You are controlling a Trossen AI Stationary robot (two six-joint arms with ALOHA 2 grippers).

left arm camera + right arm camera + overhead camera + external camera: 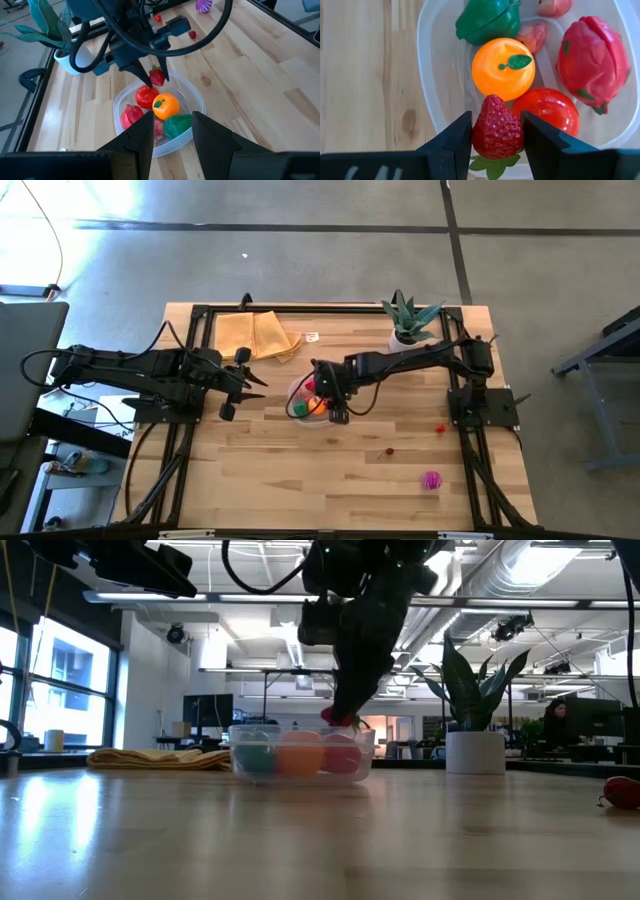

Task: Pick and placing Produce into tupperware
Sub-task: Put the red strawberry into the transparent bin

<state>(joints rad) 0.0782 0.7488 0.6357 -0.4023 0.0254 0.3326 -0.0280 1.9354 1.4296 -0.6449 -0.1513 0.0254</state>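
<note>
The clear tupperware (291,395) stands mid-table and holds an orange (502,67), a tomato (550,110), a green pepper (487,20), a red dragon fruit (592,60) and smaller pieces. My right gripper (326,402) reaches down over the tupperware's rim, shut on a red strawberry (496,131). The strawberry also shows at rim height in the low view (338,718). My left gripper (262,387) waits to the left of the tupperware, raised off the table. Its fingers (145,135) stand apart with nothing between them. My right gripper pinches the strawberry's two opposite sides (479,132) between its two fingers. The fingers slant steeply down from above and from the table's right. The leafy cap (495,165) lies back toward the gripper and the pointed end faces down, just over the orange and the tomato. Whether it touches them I cannot tell.
Loose produce lies right of the tupperware: two small red pieces (440,427) (390,450) and a magenta one (431,479). A potted spiky plant (407,320) stands at the far right. A folded tan cloth (258,335) lies at the far left. Bare wood fills the near half.
</note>
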